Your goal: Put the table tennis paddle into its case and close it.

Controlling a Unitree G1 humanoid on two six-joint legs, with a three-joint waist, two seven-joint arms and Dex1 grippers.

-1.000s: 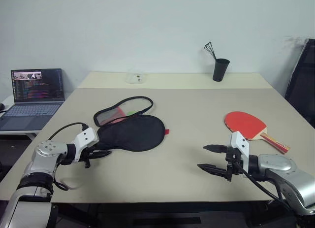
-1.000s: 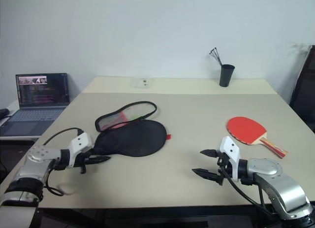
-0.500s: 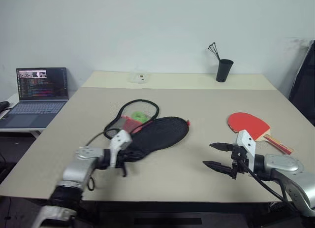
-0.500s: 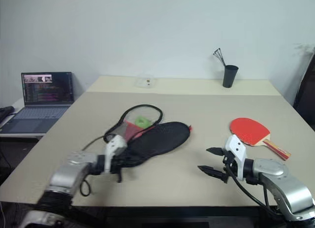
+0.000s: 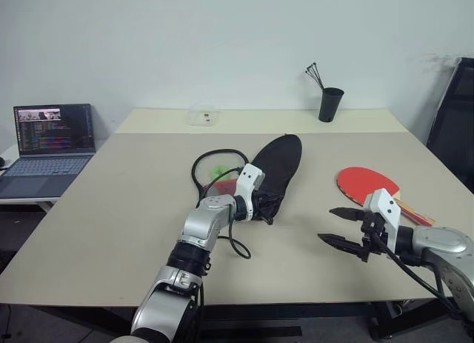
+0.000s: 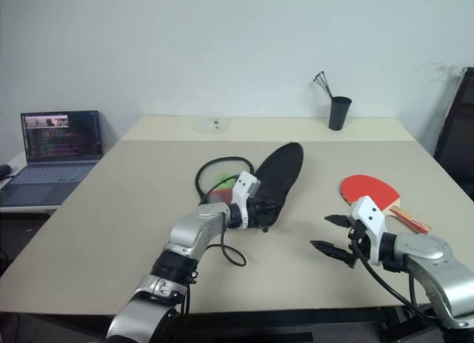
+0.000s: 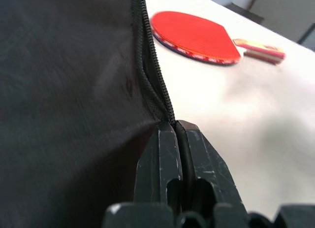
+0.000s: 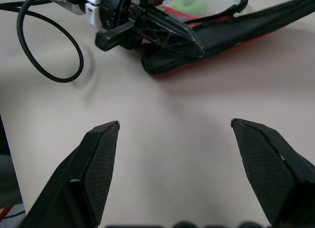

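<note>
The case lies mid-table, black side up and pointing away from me. Its unzipped flap is spread to the left, showing red and green inside. My left gripper is shut on the case's narrow near end. In the left wrist view its fingertips pinch the zipper edge. The table tennis paddle lies red face up to the right, handle towards the table's right edge. In front of the paddle, my right gripper hovers open, with nothing between its fingers.
An open laptop sits on a side table at the left. A black cup with sticks and a small clear box stand along the far edge of the table. A dark chair is at the right.
My left gripper has closed on the case and dragged it right, to mid-table. The case has swung round to point away. The right gripper has edged right, still open.
</note>
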